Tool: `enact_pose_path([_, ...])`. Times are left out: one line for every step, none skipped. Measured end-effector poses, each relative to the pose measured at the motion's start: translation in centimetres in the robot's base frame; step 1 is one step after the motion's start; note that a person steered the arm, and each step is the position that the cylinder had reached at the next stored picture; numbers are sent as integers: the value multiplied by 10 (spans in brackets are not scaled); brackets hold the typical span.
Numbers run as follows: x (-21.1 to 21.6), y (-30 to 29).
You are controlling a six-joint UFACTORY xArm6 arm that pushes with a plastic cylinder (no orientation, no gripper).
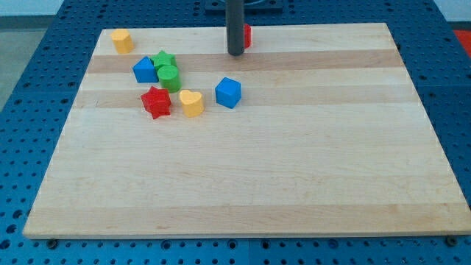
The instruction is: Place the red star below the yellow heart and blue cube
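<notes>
The red star (156,101) lies on the wooden board (250,169) at the upper left. The yellow heart (191,103) is just to its right, a small gap apart. The blue cube (228,93) sits right of the heart, slightly higher in the view. My tip (235,53) is at the view's top centre, above and a little right of the blue cube, well apart from the red star. The rod partly hides a red block (246,35) behind it.
A blue block (145,71), a green star (163,59) and a green cylinder (169,77) cluster just above the red star. A yellow block (122,40) sits at the board's top left corner. Blue pegboard surrounds the board.
</notes>
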State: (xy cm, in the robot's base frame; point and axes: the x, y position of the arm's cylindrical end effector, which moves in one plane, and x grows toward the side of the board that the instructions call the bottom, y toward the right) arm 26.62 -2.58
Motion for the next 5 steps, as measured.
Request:
enact_pose_path([9, 0])
enact_pose_path([26, 10])
enact_pose_path([31, 19])
enact_pose_path([70, 65])
enact_pose_path([129, 74])
